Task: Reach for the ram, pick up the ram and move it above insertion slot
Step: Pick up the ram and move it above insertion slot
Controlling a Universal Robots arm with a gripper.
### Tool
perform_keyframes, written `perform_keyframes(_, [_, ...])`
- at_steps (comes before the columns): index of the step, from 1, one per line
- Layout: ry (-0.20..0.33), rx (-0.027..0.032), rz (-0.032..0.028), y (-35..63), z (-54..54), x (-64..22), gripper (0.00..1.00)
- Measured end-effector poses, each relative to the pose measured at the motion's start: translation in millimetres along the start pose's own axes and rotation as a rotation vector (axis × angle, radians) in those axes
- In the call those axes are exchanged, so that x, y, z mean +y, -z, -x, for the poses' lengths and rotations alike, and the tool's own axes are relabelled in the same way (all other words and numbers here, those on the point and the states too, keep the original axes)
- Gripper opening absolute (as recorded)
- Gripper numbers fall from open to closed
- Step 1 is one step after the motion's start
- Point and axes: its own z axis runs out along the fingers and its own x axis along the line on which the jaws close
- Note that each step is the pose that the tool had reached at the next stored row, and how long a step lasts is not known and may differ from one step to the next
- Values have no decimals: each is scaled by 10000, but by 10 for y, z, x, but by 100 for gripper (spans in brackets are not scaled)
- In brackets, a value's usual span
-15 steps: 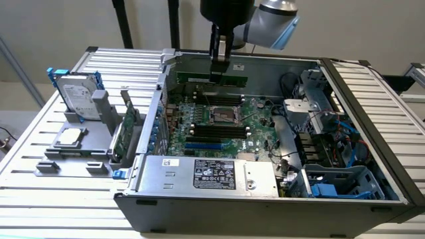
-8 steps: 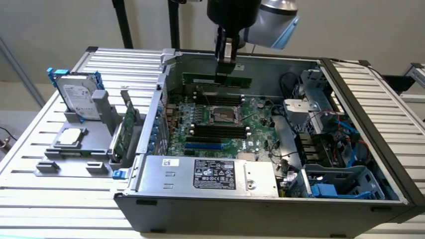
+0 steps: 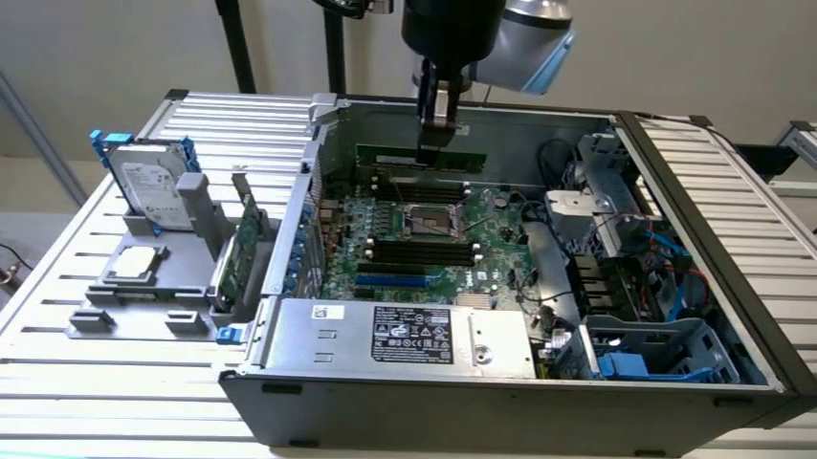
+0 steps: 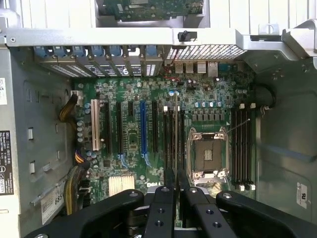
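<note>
On the desk (image 3: 77, 402), an open computer case (image 3: 511, 402) is being shown from above, with a silver power supply (image 3: 408, 335) lying nearest in the exterior view. Behind it, a green board (image 3: 498, 215) is being crossed by one bank of black memory slots, and past these a square socket (image 3: 428, 222) is being seen.

Beyond the socket, a second bank of slots is being seen. The insertion slot (image 3: 396, 180) is being taken as one of the nearer bank, though which one cannot be told. Above it the ram (image 3: 383, 153) is being carried lengthwise, clear of the board and away from the far wall of the case.

The pincer (image 3: 431, 143) is being seen closed on the ram at about the middle of its length. In the wrist view the pincer (image 4: 176, 174) is being shown with its fingers (image 4: 168, 186) pressed close together, and the ram (image 4: 176, 129) is being seen edge-on as a thin line between them, running along the slot (image 4: 171, 144) just beside the socket (image 4: 207, 153).

The step in hand is being judged as the hover. For this to be done well, the stick is best held level and parallel with one socket, centred between its end latches, not drifting over a neighbour. A firm, square grip is being called for, since a tilted stick would be misaligned.
</note>
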Motion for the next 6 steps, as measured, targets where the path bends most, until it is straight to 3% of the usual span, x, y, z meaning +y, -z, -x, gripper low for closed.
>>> perform_keyframes(6, [1,0,-1,-1,0,0,13])
